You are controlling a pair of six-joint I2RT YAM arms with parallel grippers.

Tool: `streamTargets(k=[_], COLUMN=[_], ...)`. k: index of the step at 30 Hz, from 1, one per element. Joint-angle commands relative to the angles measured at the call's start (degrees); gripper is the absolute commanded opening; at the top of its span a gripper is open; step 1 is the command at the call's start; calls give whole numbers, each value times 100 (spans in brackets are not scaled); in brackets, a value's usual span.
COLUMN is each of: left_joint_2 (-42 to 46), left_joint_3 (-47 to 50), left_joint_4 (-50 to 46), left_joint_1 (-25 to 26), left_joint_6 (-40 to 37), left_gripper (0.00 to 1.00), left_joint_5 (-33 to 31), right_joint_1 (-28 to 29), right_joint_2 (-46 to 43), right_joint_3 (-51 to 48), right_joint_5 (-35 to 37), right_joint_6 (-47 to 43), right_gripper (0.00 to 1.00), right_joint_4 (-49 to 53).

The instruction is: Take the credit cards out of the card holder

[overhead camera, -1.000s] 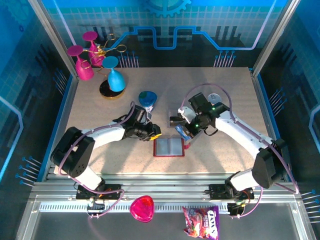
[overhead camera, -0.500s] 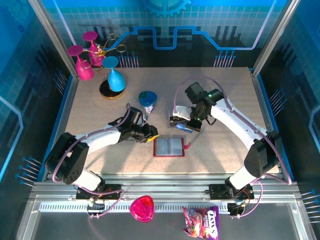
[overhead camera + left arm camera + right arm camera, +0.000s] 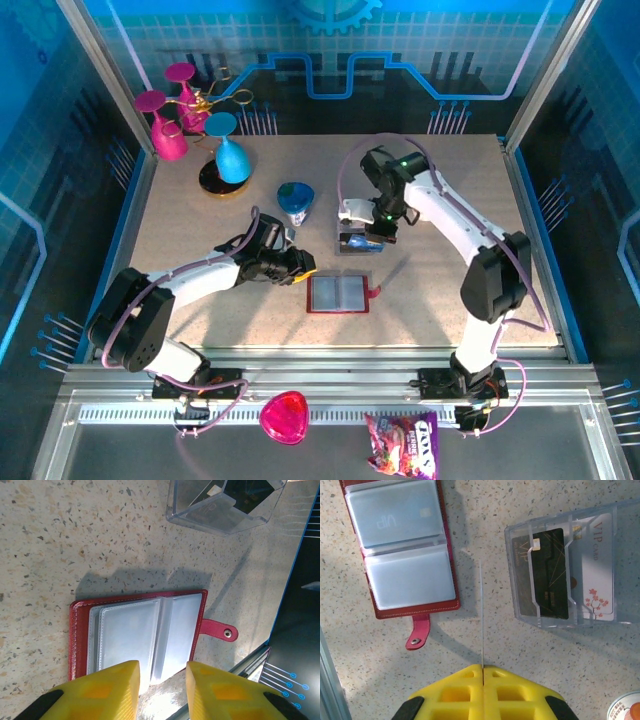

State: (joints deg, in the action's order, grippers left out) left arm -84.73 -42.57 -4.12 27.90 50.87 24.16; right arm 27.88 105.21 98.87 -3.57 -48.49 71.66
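Card holder (image 3: pixel 337 294) lies open near the middle of the table (image 3: pixel 450 300), with the left gripper (image 3: pixel 162 675) part-open and empty at its left edge. Beyond, the right gripper (image 3: pixel 482 670), closed, pinches a credit card (image 3: pixel 481 615) edge-on near the clear tray (image 3: pixel 600 565); so thin a hold may slip.

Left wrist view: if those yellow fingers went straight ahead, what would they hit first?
Most likely the open card holder; the fingers point at its near edge, though their height above it is unclear.

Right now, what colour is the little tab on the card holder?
Red. The tab carries a silver stud, and the left wrist view shows it best.
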Motion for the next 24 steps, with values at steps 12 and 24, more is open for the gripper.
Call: streamTargets(k=[12, 24], left_joint_2=[250, 363], left_joint_3=[64, -27], left_joint_4=[-306, -628], left_joint_1=[-57, -57], left_joint_6=[64, 103], left_gripper=[31, 31], left_joint_5=[-262, -399], right_joint_1=[-355, -540], right_joint_2=[1293, 2449], right_joint_3=[1889, 3550], right_joint_5=[-56, -133], right_joint_6=[-667, -1004], right_gripper=[0, 0], right_joint_4=[862, 1323])
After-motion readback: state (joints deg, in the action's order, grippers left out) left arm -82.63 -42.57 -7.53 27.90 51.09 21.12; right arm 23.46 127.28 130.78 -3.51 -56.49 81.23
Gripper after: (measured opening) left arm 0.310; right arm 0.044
